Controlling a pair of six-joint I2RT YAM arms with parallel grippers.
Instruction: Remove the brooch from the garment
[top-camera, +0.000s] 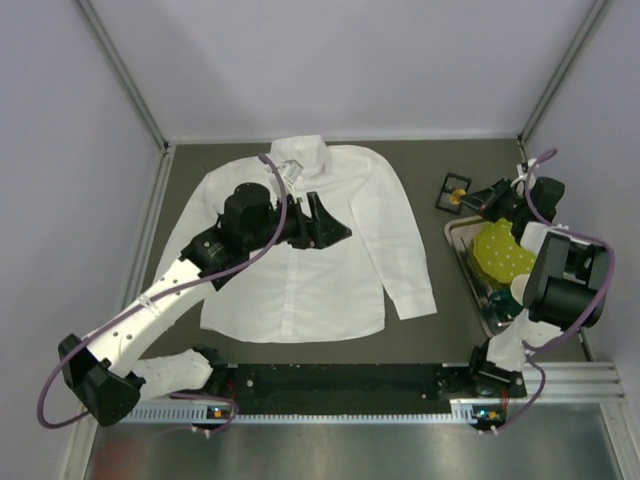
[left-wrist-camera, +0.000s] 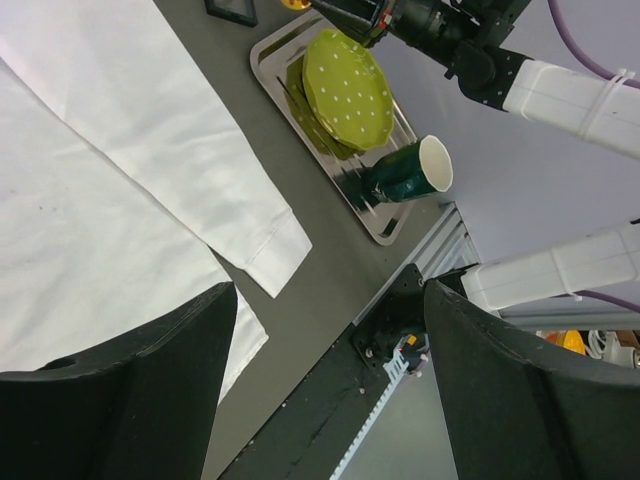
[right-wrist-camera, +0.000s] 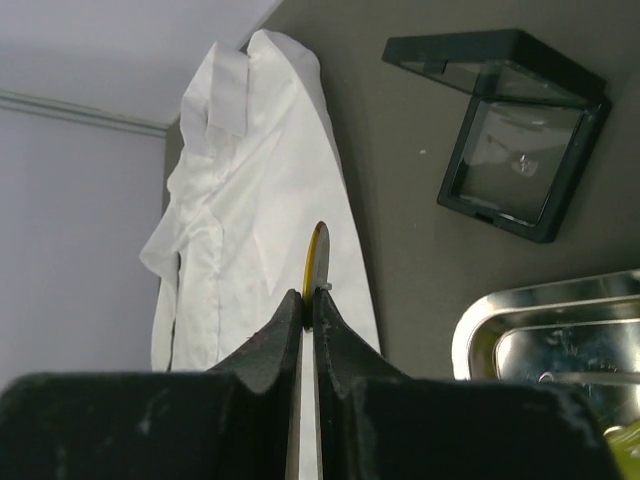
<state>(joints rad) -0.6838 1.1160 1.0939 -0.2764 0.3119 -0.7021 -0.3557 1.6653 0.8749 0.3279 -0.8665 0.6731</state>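
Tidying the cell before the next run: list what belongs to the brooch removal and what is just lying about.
Job: brooch, pinched in the right jaws; white shirt.
Lying about: open black box (perhaps the brooch's case); metal tray; spotted green plate; dark green cup.

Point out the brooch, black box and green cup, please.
brooch (right-wrist-camera: 317, 252): right wrist view, its thin edge.
black box (right-wrist-camera: 520, 150): right wrist view, its clear pane.
green cup (left-wrist-camera: 395, 178): left wrist view, its side.

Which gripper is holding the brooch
The right gripper, shut on the orange-gold brooch near the black box; the left gripper is open, empty, over the shirt.
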